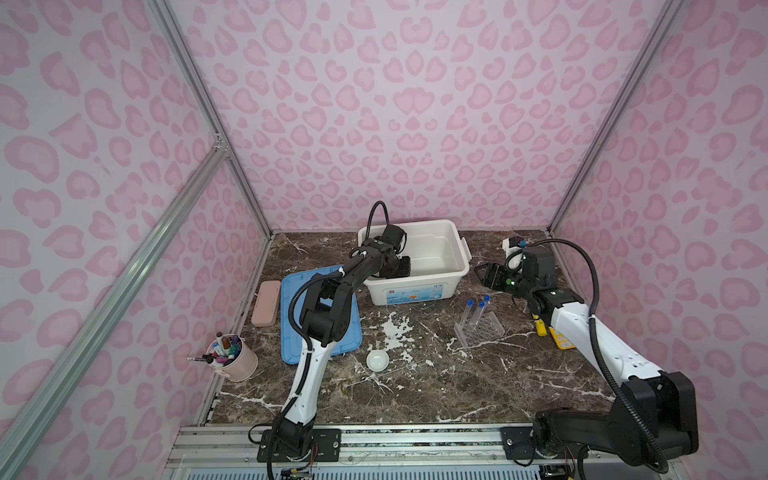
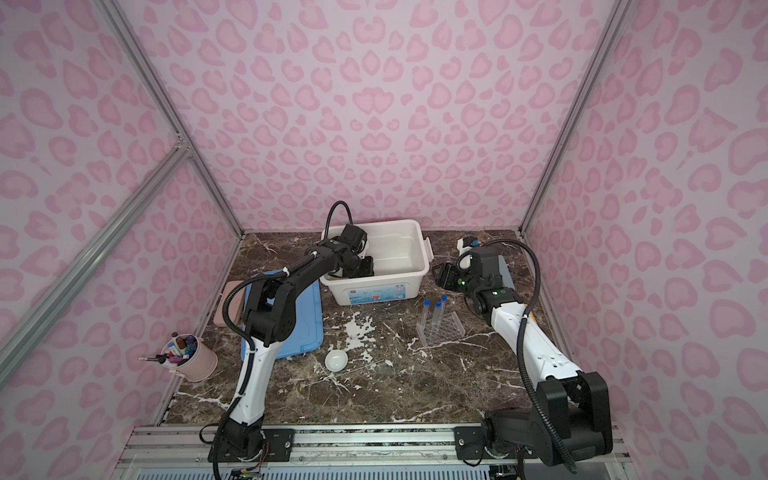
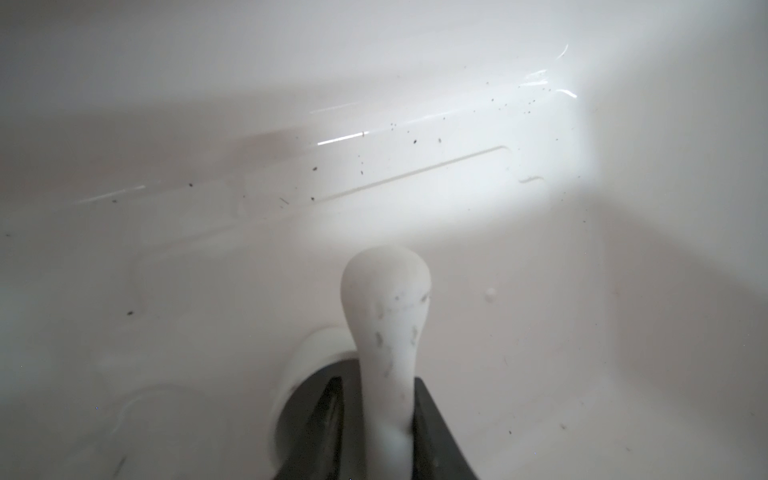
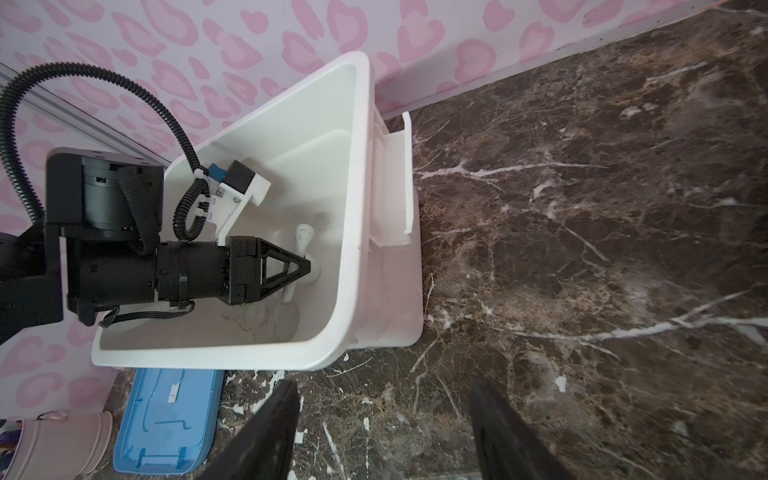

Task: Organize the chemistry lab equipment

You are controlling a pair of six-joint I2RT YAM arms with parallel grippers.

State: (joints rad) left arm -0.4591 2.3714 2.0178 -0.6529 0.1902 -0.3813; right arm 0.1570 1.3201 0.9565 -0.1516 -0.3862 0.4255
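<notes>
1. Straddling the white ceramic pestle (image 3: 386, 299) with left fingers (image 3: 332, 415), low inside the white plastic tub (image 1: 415, 286); clenched or slack, cannot tell.
2. Holding right fingers (image 4: 266, 432) spread, empty, over dark marble desk (image 4: 582, 249), tub just ahead.

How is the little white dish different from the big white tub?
The dish is small and round; the tub is big and boxy. The dish looks empty; the tub has the left gripper and a white pestle inside. Both are white and open on top.
</notes>
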